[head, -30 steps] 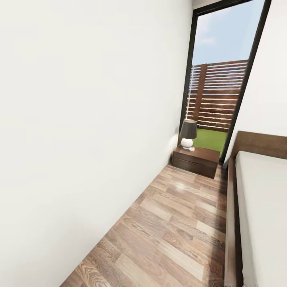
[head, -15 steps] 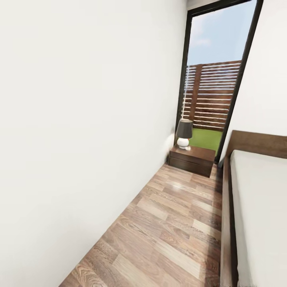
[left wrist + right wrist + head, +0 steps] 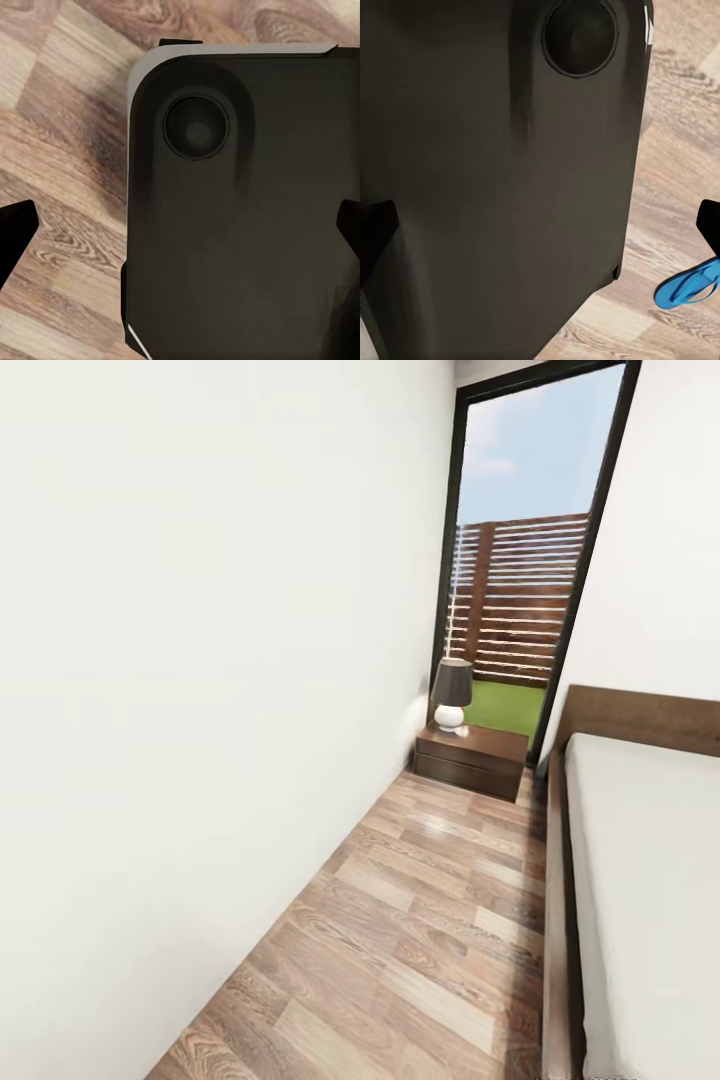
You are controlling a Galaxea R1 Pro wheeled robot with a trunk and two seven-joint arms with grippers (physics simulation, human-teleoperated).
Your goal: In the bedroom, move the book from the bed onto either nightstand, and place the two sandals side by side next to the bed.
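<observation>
Two dark fingertips mark each pincer at the edges of its own wrist picture: the left gripper has one fingertip at nine o'clock and the other at three o'clock, spread wide with nothing between them, so it is released; the right gripper likewise has a fingertip at nine o'clock and its partner at three o'clock, parted and empty. Both arms point their pincers down toward the robot's own dark base, whose rounded black shell with a circular recess lies under each camera, with the wood-plank floor beyond it. In the right wrist view one bright blue sandal lies flat on the floor at about four o'clock, near the base and just beside the fingertip on that side; whether they touch cannot be told. In the head view the floor runs as a narrow strip between a white wall toward nine o'clock and the bed toward four o'clock, its off-white mattress inside a dark wooden frame. At one o'clock stands the nightstand, bearing a lamp with a dark shade and white base, before a tall window showing a slatted fence and grass.
</observation>
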